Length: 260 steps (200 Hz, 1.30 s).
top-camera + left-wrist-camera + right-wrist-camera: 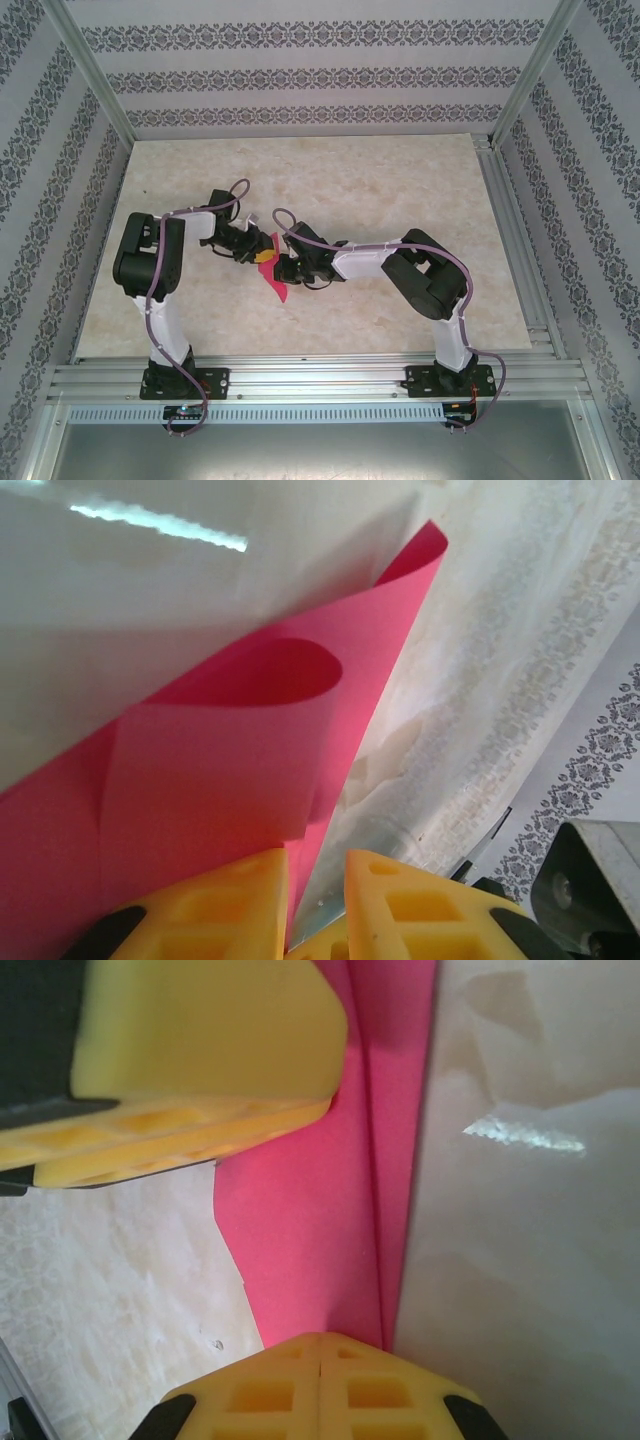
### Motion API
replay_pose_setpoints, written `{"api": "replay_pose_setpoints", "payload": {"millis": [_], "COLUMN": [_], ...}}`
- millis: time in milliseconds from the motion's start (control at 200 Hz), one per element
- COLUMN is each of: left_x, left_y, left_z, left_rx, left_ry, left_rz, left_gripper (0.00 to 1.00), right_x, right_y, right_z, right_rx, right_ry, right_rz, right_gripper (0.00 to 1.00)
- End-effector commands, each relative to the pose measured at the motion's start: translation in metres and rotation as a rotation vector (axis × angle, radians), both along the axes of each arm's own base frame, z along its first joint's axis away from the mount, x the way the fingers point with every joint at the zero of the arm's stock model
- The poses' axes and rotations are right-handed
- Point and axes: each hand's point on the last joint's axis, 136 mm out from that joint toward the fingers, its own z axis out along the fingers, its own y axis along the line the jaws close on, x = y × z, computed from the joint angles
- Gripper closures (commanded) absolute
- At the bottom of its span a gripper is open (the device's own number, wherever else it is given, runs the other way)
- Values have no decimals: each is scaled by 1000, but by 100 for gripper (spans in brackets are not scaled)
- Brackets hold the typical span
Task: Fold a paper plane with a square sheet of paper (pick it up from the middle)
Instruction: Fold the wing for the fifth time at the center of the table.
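The square sheet of paper (pixel 273 281) is bright magenta-pink, folded into layers and lying on the table between the two arms. In the left wrist view the paper (pixel 230 740) curls over itself, and its lower edge runs into the gap of my left gripper (pixel 315 865), whose yellow fingers (pixel 220 910) stand slightly apart with table showing between them. My right gripper (pixel 320 1345) is shut on the paper (pixel 310 1230), which extends from its pads with a lengthwise crease. A left finger (pixel 200 1030) sits over the paper's far end. Whether it forms a paper plane I cannot tell.
The beige marbled table (pixel 400 180) spreads around both arms. Aluminium rails (pixel 320 375) run along the near edge and up the corners, with patterned walls behind. A grey metal part (pixel 590 880) shows at the lower right of the left wrist view.
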Motion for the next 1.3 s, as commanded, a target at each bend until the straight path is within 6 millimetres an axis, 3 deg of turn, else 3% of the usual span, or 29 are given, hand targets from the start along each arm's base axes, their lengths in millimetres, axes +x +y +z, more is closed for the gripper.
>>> {"api": "replay_pose_setpoints", "payload": {"millis": [0,260,415,659,1294], "left_x": [7,2,4,4,2], "left_y": [3,5,5,5,6], "left_z": [-24,-29,-26,-25,-28], "left_rx": [70,85,89,90,98], "left_ry": [-17,0,-2,0,12], "left_rz": [-5,-20,-25,-32,-36], "left_gripper": [78,80,80,80,80], "right_x": [-4,0,-12,-18,-28], "right_y": [2,-19,-26,-16,-8], "right_z": [19,54,36,16,17], "right_rx": [69,184,197,262,263], "right_ry": [-5,-18,40,107,114], "right_rz": [6,-39,-51,-47,-19], "right_gripper": [94,90,94,98,100]}}
